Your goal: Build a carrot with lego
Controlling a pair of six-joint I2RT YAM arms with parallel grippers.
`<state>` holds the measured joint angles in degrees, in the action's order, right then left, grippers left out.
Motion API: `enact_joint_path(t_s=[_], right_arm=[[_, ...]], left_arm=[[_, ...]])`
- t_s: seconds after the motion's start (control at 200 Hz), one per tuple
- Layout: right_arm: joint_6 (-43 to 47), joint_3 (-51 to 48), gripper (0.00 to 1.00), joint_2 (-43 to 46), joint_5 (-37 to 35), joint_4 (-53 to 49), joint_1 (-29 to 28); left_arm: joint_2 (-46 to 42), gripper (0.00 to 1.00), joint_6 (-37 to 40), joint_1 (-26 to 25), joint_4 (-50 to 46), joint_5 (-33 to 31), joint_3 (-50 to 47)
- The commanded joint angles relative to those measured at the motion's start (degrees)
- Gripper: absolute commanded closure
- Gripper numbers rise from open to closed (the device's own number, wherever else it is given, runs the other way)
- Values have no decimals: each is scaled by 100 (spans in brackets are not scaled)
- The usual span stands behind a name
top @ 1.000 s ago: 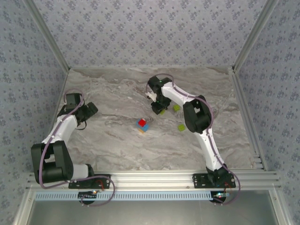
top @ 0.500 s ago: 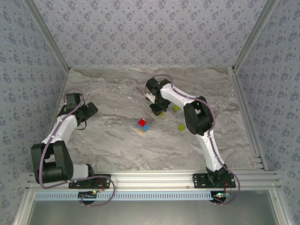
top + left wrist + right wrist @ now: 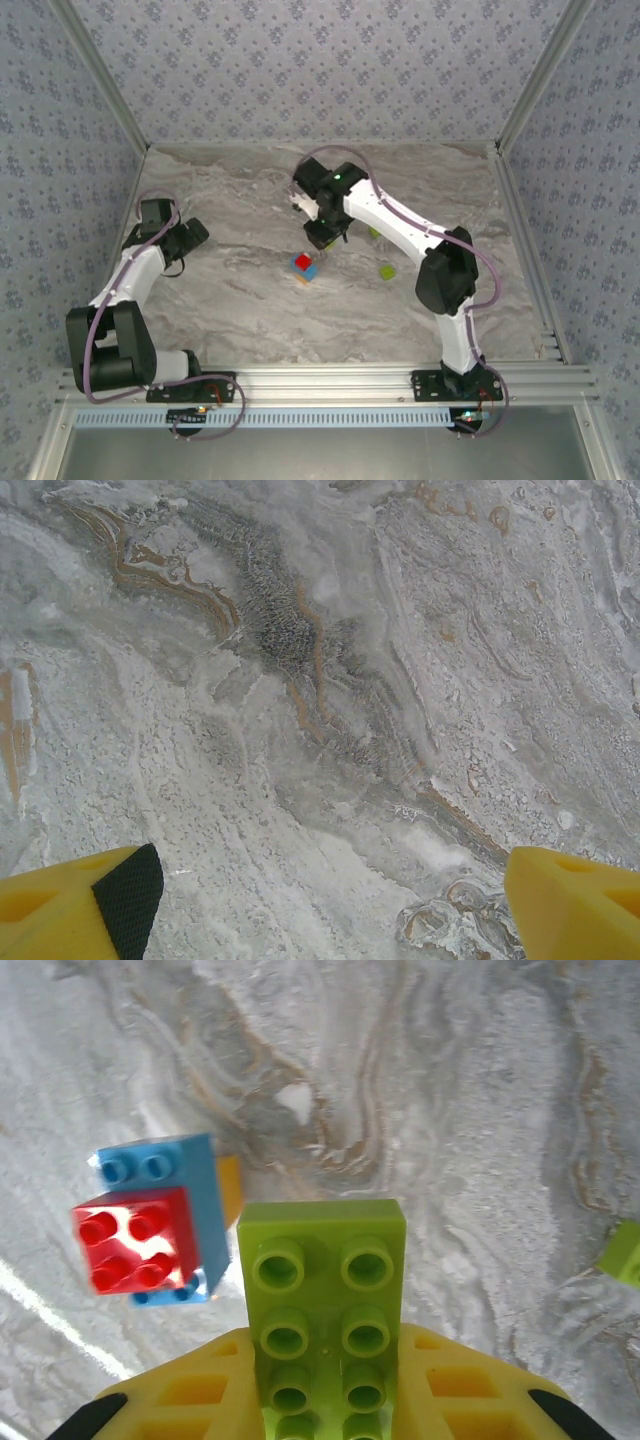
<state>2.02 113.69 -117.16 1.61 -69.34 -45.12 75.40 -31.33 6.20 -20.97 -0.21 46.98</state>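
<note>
My right gripper (image 3: 325, 1365) is shut on a long lime-green lego brick (image 3: 322, 1290), studs facing the camera, held above the table. Just left of that brick stands the partly built carrot (image 3: 160, 1225): a red brick (image 3: 135, 1250) on blue (image 3: 185, 1175), with orange (image 3: 230, 1185) peeking out beneath. In the top view my right gripper (image 3: 322, 234) hovers just up and right of the stack (image 3: 303, 266). My left gripper (image 3: 190, 236) rests far to the left, open, its yellow fingers (image 3: 70, 915) wide apart over bare marble.
Two loose lime-green bricks lie right of the stack, one (image 3: 386, 271) in the open and one (image 3: 374, 232) partly behind the right arm. Another view of a loose green brick (image 3: 625, 1253) is at the right wrist frame's edge. Walls surround the marble table (image 3: 240, 310).
The right gripper closed on the green brick, lifted it off the table and swung left toward the stack. The left arm has not moved.
</note>
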Motion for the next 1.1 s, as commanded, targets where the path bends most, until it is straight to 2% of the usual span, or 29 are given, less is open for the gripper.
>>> enact_joint_path(t_s=[0.0, 0.375, 1.094], right_arm=[[-156, 346, 69, -294, 182, -360, -154], [-185, 690, 69, -752, 384, -500, -387], [-352, 585, 68, -830, 407, -552, -507]], left_arm=[[-214, 10, 75, -51, -81, 27, 21], [-174, 10, 75, -49, -65, 21, 21], [-168, 10, 75, -48, -39, 21, 3]])
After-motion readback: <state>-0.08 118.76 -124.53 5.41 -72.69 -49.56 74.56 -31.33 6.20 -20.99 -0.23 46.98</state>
